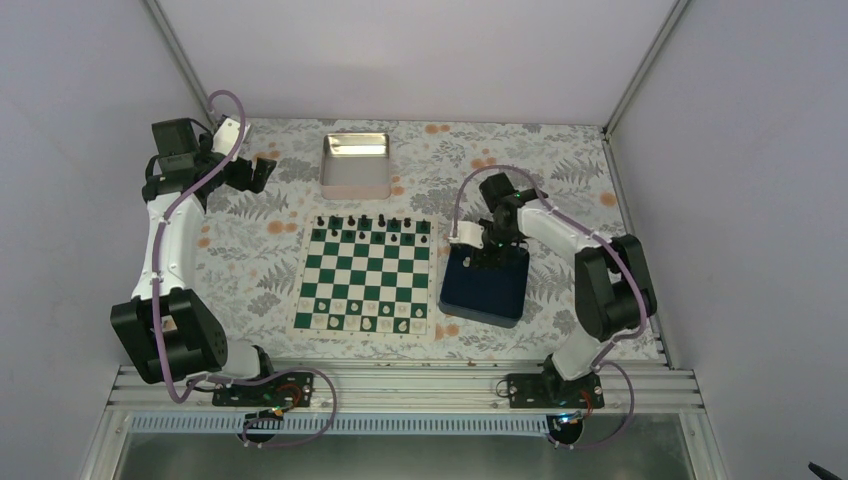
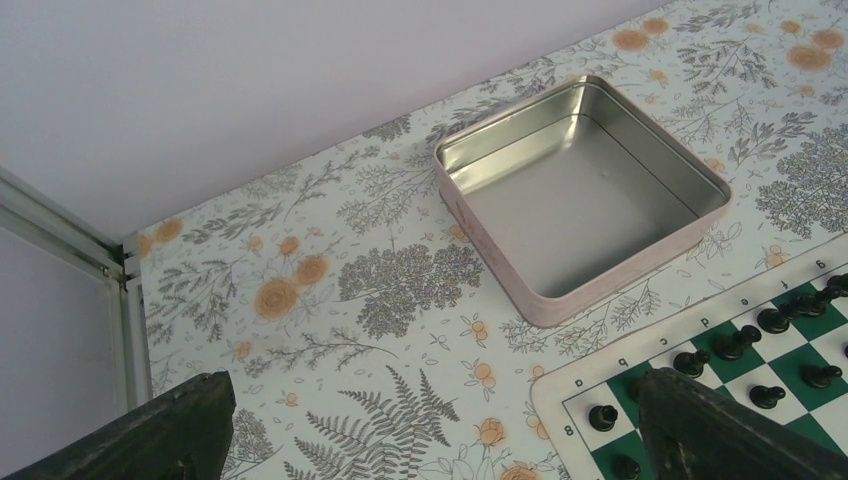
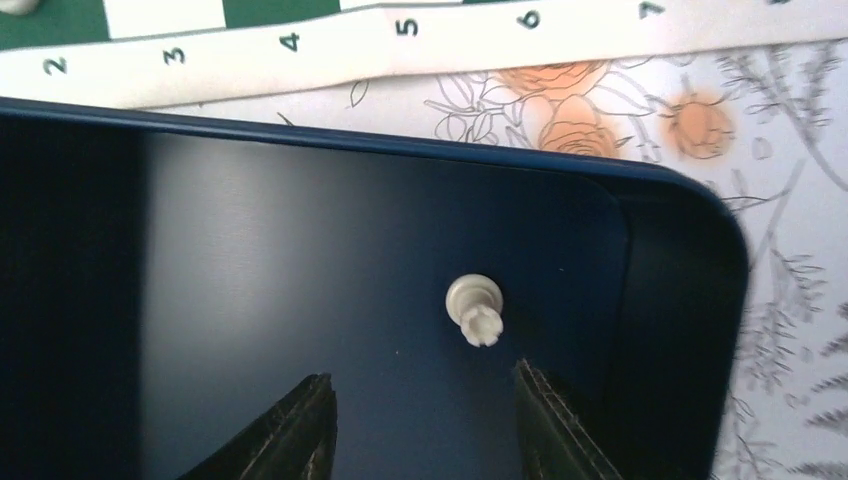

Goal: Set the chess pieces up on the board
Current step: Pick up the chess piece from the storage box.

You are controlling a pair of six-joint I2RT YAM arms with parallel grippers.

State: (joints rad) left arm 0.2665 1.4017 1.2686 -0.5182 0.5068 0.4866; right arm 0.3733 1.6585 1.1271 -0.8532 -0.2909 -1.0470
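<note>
**One cream piece standing in the tray, right pincer spread above it**

The board (image 1: 365, 280) lies flat in the middle of the bench (image 1: 570, 180), closer to the near edge than the far one. Black pieces (image 1: 365, 222) stand in the rows on its far side. Several cream chess pieces (image 1: 370, 323) stand in the rows on its near side; they are too small to count with certainty.

Just beside the board, on the side toward the bench's right edge, sits a dark blue tray (image 1: 485, 300). The right pincer (image 1: 487, 258) hangs over the far part of it. In the right wrist view the pincer (image 3: 420, 385) has its jaws apart with nothing between them. One cream piece (image 3: 473, 310) stands upright on the tray floor (image 3: 250, 250), just beyond the fingertips and nearer the right-hand finger (image 3: 545, 420), touching neither. The board's white numbered border (image 3: 300, 55) runs close along the tray's rim.

A shiny metal tin (image 1: 355, 185) rests near the far edge, beyond the black pieces.

The left pincer (image 1: 258, 172) hovers toward the far-left corner of the bench, well apart from the board. Its wrist view shows the jaws spread wide (image 2: 432, 390) and holding nothing, with the tin (image 2: 560, 200) ahead and a corner of the board (image 2: 560, 400) at lower right.
</note>
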